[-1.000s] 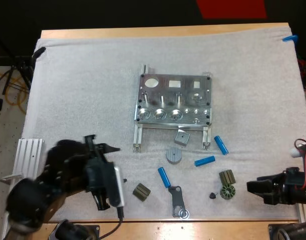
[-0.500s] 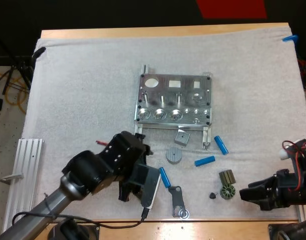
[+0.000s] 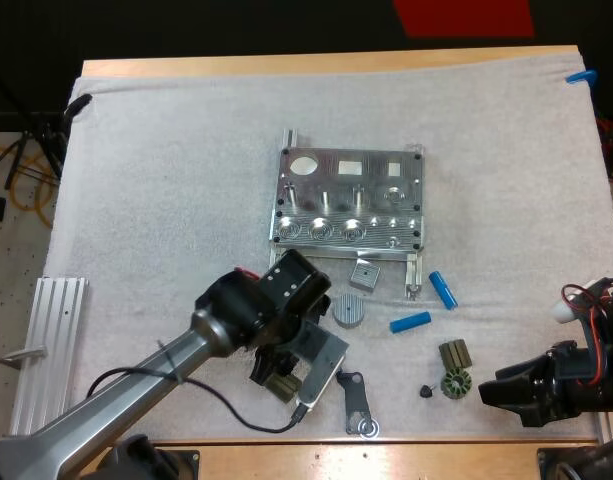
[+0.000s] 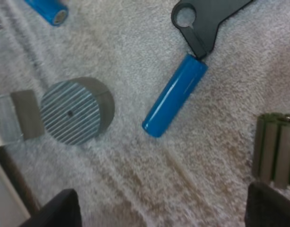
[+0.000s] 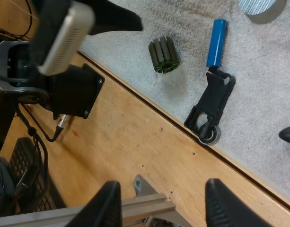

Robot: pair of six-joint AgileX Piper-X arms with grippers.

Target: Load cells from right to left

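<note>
While the left fingers (image 4: 57,213) stand spread and clear of everything, a blue cell (image 4: 174,94) lies on the mat (image 3: 166,180) ahead of the gap between them, near the middle of the table's (image 3: 286,66) near edge. One end touches a dark bracket (image 4: 206,19); a ribbed grey disc (image 4: 76,111) sits to one side, a dark ribbed part (image 4: 276,151) by one finger. A second cell (image 3: 410,322) and a third cell (image 3: 443,289) lie nearer the fixture (image 3: 348,210). By the near right corner the right fingers (image 5: 107,208) stand apart, empty.
</note>
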